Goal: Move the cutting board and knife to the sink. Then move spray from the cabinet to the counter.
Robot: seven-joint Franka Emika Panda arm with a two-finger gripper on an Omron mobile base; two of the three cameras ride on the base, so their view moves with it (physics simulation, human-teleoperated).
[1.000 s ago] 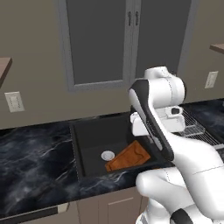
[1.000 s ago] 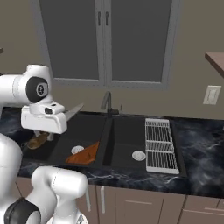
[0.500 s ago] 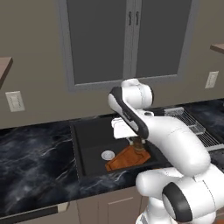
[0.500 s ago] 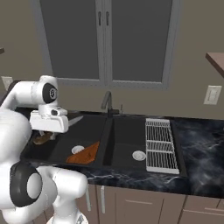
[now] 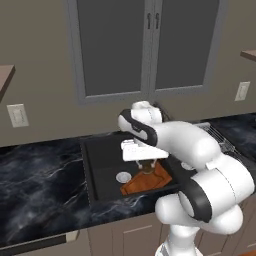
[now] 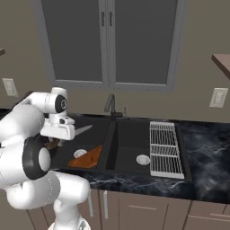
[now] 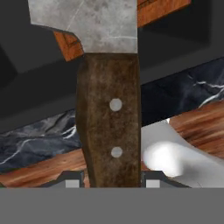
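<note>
Pincer clamped on the knife handle, held above the sink's left basin. Cutting board already lies in that basin by the drain. Knife step underway; next calls for lowering and releasing, then spray.

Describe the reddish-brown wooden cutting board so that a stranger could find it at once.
Find the large black recessed sink below the grey-framed window. In its left basin, beside the round silver drain, lies the flat reddish-brown wooden cutting board, tilted against the basin wall. It is the only brown thing lying in the sink.
</note>
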